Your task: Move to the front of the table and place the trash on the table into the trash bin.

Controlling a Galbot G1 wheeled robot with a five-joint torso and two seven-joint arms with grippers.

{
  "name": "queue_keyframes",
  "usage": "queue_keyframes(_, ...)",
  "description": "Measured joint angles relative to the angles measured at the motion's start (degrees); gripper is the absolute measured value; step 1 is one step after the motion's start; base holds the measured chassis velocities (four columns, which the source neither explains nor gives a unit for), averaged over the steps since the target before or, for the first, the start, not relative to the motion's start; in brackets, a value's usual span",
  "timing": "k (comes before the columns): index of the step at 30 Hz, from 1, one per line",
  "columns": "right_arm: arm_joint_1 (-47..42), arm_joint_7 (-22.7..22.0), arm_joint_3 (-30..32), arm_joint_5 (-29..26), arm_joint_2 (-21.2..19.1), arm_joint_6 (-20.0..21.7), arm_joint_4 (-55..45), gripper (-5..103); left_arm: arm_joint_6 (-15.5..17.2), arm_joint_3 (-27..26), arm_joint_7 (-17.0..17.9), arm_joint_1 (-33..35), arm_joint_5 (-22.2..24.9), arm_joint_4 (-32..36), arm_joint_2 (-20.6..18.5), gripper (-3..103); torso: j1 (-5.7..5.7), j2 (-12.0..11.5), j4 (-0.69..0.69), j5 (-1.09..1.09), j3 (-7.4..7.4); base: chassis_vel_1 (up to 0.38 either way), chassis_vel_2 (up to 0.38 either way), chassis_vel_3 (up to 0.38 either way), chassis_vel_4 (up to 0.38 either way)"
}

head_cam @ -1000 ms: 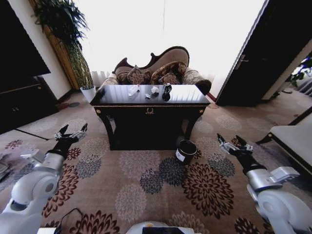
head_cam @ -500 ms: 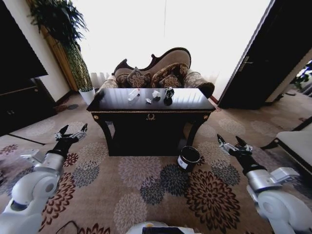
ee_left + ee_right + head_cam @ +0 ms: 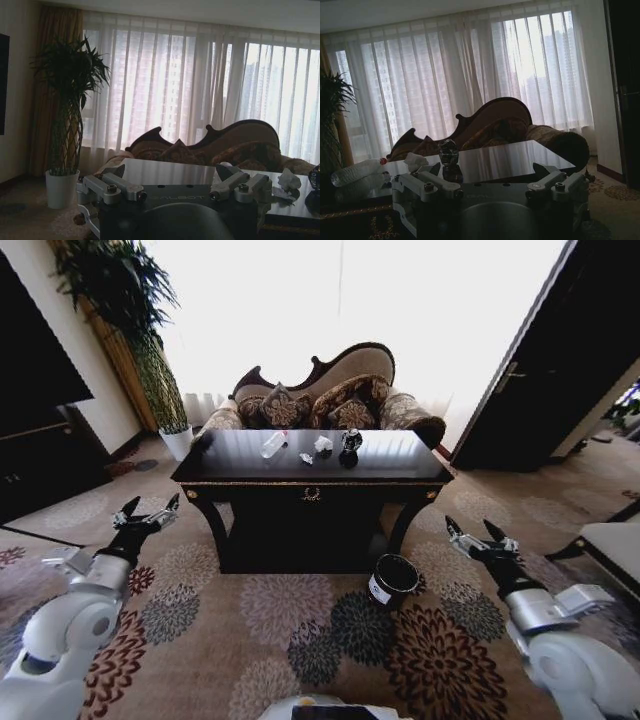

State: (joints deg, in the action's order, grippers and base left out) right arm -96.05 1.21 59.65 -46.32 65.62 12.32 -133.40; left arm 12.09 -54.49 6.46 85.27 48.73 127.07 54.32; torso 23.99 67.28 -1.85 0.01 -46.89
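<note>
Floral carpet spreads ahead of me, with the table [image 3: 312, 472] at twelve o'clock before a sofa [image 3: 330, 390]. On its top near the middle lies the trash [image 3: 322, 445]. At about one o'clock, the trash bin [image 3: 392, 580] stands on the carpet by the table's leg. My left gripper [image 3: 148, 512] and right gripper [image 3: 473, 535] hover low with fingers spread, holding nothing.

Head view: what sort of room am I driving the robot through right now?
Most likely a home living room or a hotel lounge. A carved sofa with patterned cushions stands behind the dark wood table, sheer curtains cover a wide window, and a floral carpet covers the floor.
</note>
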Motion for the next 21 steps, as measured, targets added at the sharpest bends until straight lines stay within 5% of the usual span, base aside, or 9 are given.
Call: queue_keyframes(21, -0.02, 0.01, -0.37, 0.19, 0.36, 0.02, -0.01, 100, 0.04, -0.06, -0.11, 0.06, 0.0, -0.03, -0.14, 100, 0.0, 0.0, 0.0, 0.0, -0.01, -0.167, 0.163, 0.162, -0.162)
